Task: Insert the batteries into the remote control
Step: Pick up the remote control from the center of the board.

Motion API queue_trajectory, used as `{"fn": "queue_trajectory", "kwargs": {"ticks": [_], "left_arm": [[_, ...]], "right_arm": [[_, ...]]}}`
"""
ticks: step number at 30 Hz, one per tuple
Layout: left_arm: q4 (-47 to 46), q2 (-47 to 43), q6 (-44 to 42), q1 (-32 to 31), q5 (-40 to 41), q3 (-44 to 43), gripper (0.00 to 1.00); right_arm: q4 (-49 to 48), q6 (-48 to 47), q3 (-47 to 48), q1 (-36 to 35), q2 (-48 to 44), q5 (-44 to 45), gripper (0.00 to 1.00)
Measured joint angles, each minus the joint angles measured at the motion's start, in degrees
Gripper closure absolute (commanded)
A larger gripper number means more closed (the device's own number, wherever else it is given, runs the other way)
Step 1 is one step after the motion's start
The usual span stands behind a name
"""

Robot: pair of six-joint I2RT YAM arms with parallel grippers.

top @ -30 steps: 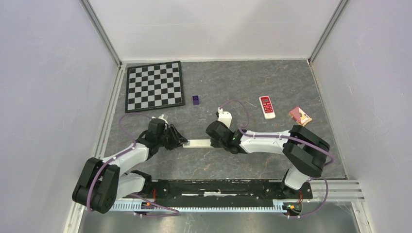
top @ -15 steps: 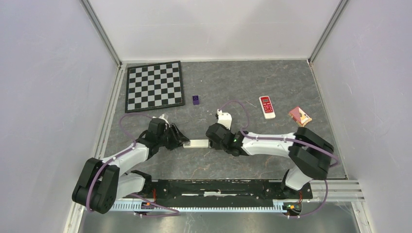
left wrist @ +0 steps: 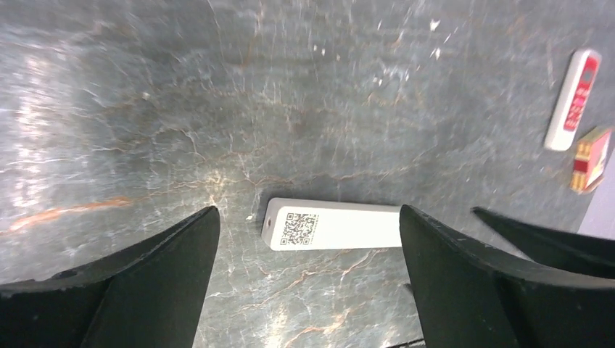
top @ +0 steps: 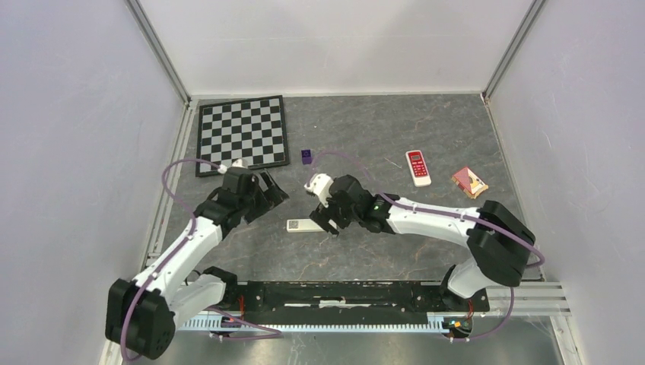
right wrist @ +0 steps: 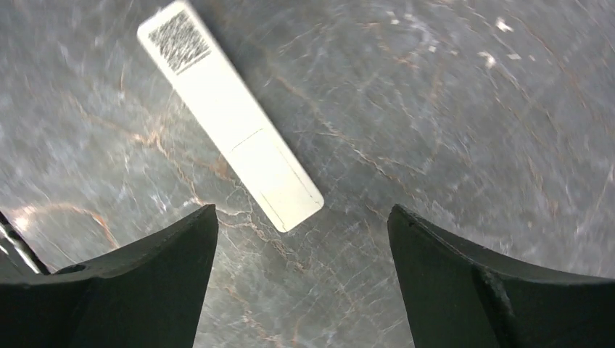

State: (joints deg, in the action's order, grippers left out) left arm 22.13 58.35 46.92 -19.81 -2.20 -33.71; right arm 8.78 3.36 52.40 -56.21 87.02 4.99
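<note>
Top view: your left gripper [top: 268, 192] and right gripper [top: 325, 220] stood open either side of the remote control [top: 303, 225], holding nothing. Left wrist: its coded end lay ahead, between your jaws. Right wrist: back face up, likely for cover access; batteries unseen.

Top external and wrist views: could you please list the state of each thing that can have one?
left tool: open, holding nothing.
right tool: open, holding nothing.
white remote: flat on the table, code label up, battery cover looks closed, no tool on it.
red-faced remote: flat, buttons up.
small red box: lying flat.
purple cube: resting by the chessboard.
chessboard: flat, no pieces on it.
</note>
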Motion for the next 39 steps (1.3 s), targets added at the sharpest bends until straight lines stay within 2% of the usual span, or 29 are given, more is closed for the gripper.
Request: {"fn": "queue_trajectory", "kwargs": {"ticks": [6, 15, 19, 24, 30, 33, 39], "left_arm": [[8.4, -5.8, -0.2, 2.0, 4.7, -5.8, 0.0], [16.7, -8.2, -0.8, 3.6, 6.3, -9.3, 0.0], [19.0, -9.7, -1.0, 3.7, 7.7, -10.6, 0.0], [20.7, -12.4, -1.7, 3.7, 9.9, -12.2, 0.0], [22.2, -14.0, -2.6, 3.7, 11.4, -13.4, 0.0], [22.4, -14.1, -3.0, 3.7, 12.1, -13.9, 0.0], [22.8, -14.7, -3.3, 3.7, 12.7, -14.4, 0.0]], "right_arm": [[0.4, -15.8, 2.6, -0.3, 5.7, -7.0, 0.09], [0.8, -25.3, 5.9, 0.1, 11.1, -15.8, 0.12], [1.9, -26.4, 7.6, 0.7, 12.9, -19.7, 0.25], [3.3, -26.8, 11.3, 1.0, 17.2, -21.0, 0.36], [4.3, -26.8, 13.2, 1.2, 20.2, -20.8, 0.71], [4.9, -25.9, 14.0, 1.3, 20.4, -20.4, 0.82], [5.0, -21.8, 15.8, 3.9, 20.5, -16.9, 0.84]]}}
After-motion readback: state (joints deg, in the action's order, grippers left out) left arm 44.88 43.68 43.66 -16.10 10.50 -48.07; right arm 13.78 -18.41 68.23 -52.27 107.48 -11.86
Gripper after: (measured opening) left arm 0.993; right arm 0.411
